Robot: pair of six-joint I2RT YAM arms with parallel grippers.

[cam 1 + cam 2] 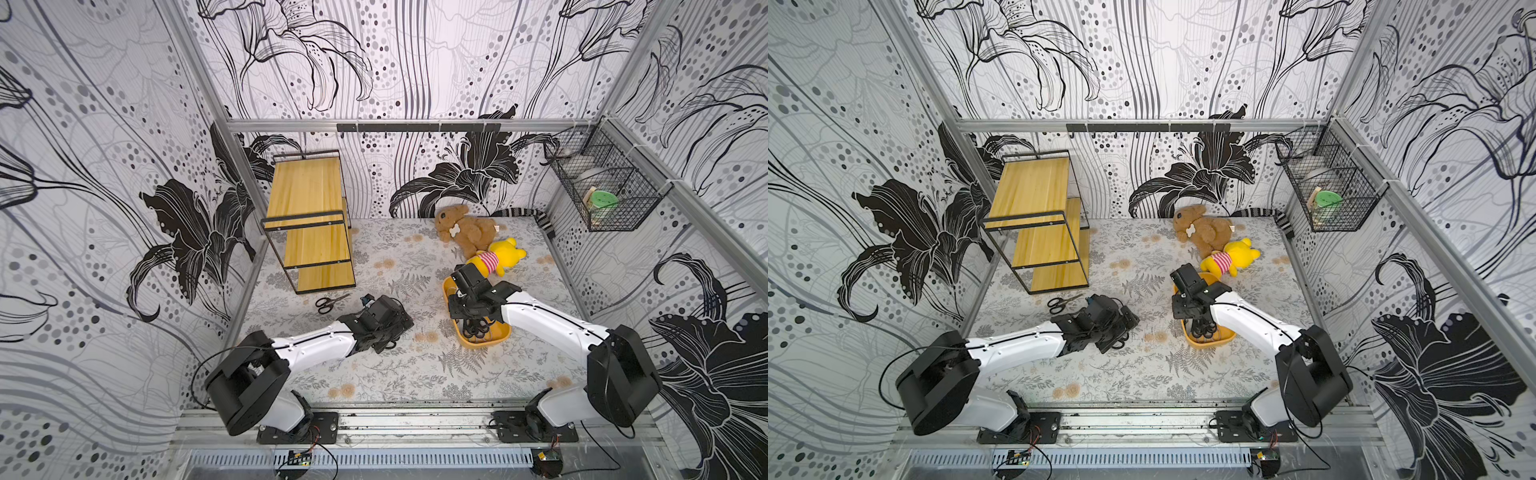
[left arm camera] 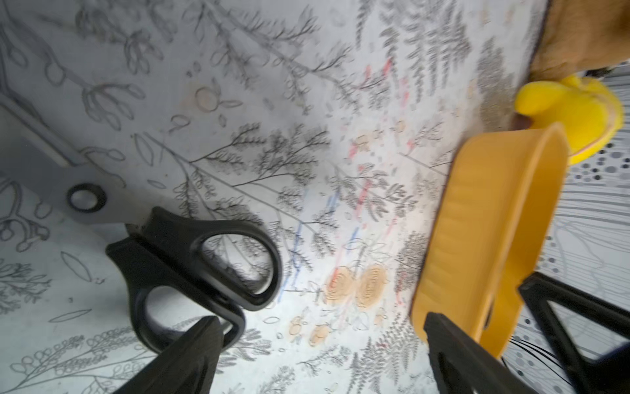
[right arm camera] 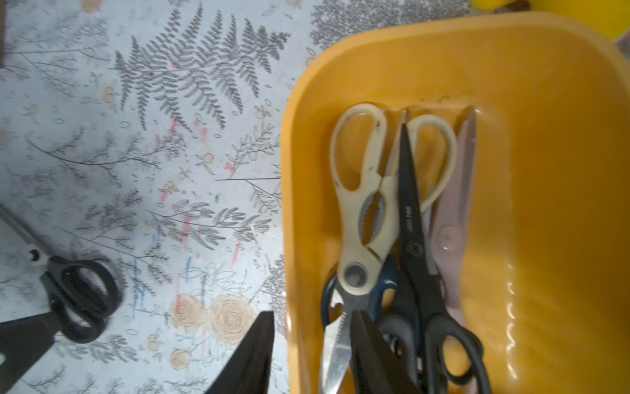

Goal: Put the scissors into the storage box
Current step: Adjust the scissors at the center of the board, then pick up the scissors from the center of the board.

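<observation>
The orange-yellow storage box (image 1: pixel 505 332) lies right of centre on the mat and holds several scissors. Among them are a cream pair (image 3: pixel 368 204), a black pair (image 3: pixel 414 252), a pink pair (image 3: pixel 455 211) and dark blue handles (image 3: pixel 387 283). My right gripper (image 3: pixel 312 356) is open, one finger outside the box wall and one inside over the scissors. A black-handled pair of scissors (image 2: pixel 191 259) lies on the mat beside my open left gripper (image 2: pixel 322 354), one finger at its handle loop. Another black pair (image 1: pixel 330 302) lies near the shelf.
A yellow wooden shelf (image 1: pixel 307 220) stands at the back left. A brown teddy (image 1: pixel 467 228) and a yellow plush bear (image 1: pixel 498 257) lie just behind the box. A black wire basket (image 1: pixel 602 187) hangs on the right wall.
</observation>
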